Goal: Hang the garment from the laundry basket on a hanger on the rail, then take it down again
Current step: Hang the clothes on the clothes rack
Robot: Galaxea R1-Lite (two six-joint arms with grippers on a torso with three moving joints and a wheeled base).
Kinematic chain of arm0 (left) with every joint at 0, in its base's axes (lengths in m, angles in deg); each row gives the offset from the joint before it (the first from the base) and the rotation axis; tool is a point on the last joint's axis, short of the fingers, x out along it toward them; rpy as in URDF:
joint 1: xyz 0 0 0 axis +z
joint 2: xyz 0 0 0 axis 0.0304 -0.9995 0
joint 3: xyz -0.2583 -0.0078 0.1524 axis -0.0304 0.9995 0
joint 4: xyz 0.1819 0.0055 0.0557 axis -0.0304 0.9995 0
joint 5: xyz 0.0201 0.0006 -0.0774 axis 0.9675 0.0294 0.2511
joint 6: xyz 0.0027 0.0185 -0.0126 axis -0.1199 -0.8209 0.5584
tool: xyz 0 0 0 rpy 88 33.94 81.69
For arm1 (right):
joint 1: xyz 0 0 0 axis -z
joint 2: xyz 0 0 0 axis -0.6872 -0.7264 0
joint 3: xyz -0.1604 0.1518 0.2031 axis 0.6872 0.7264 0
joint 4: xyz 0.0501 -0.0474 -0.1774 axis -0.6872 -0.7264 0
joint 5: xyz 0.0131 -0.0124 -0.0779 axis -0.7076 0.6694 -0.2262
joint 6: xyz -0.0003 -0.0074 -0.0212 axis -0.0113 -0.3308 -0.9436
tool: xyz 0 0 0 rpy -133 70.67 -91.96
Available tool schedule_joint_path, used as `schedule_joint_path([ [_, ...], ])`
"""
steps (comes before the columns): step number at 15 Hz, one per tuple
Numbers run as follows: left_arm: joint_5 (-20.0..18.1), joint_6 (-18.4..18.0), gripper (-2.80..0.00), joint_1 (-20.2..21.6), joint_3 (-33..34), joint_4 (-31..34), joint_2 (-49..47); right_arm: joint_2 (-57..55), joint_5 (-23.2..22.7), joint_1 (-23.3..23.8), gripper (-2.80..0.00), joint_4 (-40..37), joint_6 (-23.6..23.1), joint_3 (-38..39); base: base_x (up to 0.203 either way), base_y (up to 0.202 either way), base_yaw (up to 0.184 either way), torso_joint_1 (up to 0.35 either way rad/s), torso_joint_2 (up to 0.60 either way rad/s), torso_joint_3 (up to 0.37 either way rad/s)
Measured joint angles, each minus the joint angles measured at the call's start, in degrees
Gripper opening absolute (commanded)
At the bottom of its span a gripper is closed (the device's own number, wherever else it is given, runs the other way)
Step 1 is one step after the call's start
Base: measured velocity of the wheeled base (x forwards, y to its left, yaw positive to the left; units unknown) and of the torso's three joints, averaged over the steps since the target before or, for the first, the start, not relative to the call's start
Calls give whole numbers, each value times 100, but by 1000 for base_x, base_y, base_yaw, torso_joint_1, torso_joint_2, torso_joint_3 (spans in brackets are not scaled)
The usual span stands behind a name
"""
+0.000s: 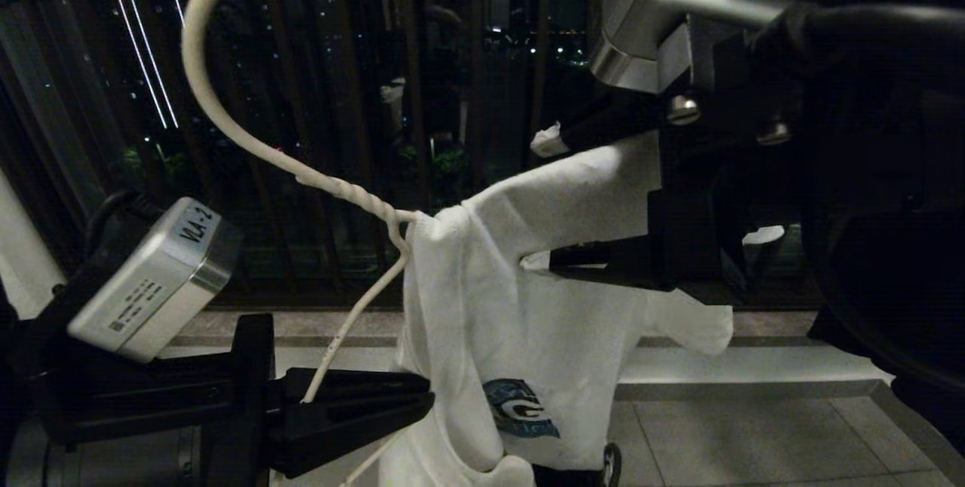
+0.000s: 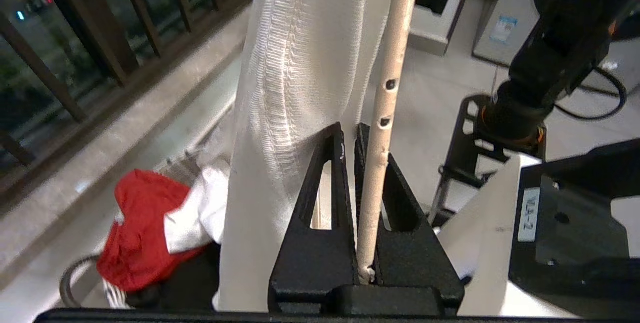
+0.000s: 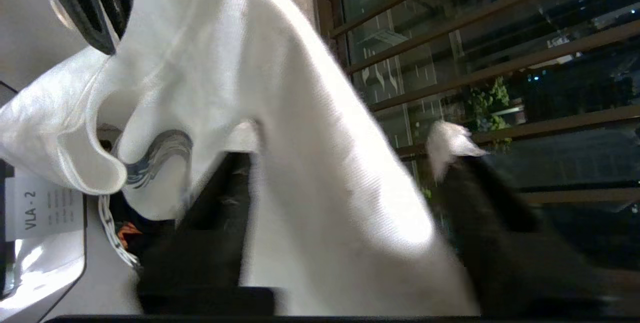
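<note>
My left gripper (image 1: 354, 411) reached in level from the low left, its black jaws pinched tight on the lower arm of the hanger (image 1: 226, 117), whose white hook curved up in front of the dark balcony railing (image 1: 467, 95). The garment (image 1: 528, 321) hung over the hanger's far shoulder, logo facing me, well above the floor tiles (image 1: 754, 434). My right gripper (image 1: 595, 200) came in level from the upper right, fingers (image 1: 603, 121) part-spread, one above and one below the garment's shoulder fold; whether they gripped it I could not tell. Below, in the left wrist view, a red cloth (image 2: 145, 228) lay in the laundry basket (image 2: 70, 283).
</note>
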Motion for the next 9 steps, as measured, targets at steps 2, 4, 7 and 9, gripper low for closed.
schedule_joint_path([
  [2,0,25,-280,0,116,-364,-12,-2,-10,9,-280,2,5,0,0,0,0,0,0,0],
  [4,0,30,-280,4,194,-576,-32,-2,-16,7,-280,0,5,0,0,0,0,0,0,0],
  [7,11,34,-280,9,224,-611,-45,0,-20,2,-280,-42,-11,5,0,0,0,0,0,0],
  [9,7,32,-280,4,233,-619,-59,8,-20,-2,-280,-37,-6,5,0,0,0,0,0,0],
])
